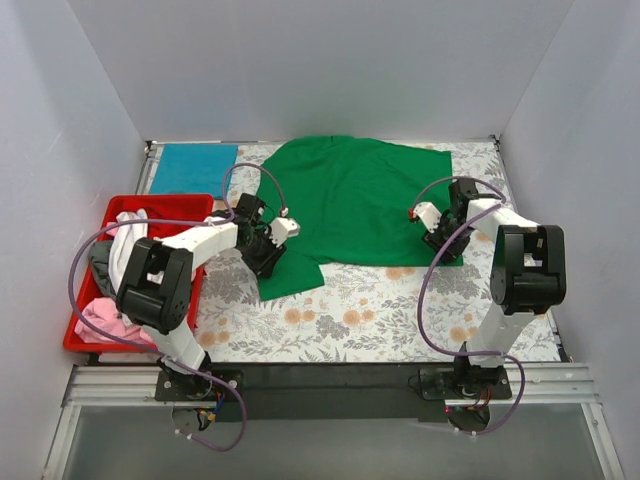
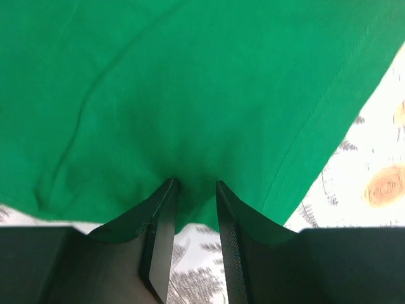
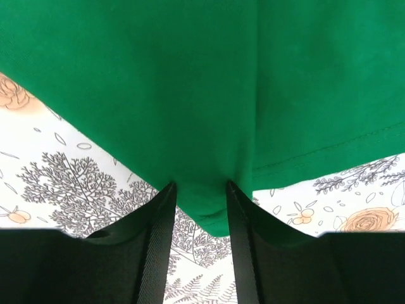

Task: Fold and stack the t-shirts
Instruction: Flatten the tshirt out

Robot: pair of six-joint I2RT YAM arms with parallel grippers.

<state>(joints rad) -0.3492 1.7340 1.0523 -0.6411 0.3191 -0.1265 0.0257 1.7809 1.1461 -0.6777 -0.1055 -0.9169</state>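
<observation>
At near hem, left fingers (image 2: 158,240), right fingers (image 3: 158,247) each parted over green t-shirt (image 1: 350,200) edge.

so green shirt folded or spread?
Spread: green shirt lies open on the table; left gripper and right gripper are parted over its near edge.

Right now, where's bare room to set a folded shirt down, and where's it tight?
Free: the table cloth strip between the green t-shirt and the cloth's near edge, widest at centre. Crowded: left side, red tray full of shirts, teal t-shirt behind it; left gripper and right gripper are each low over the green hem.
</observation>
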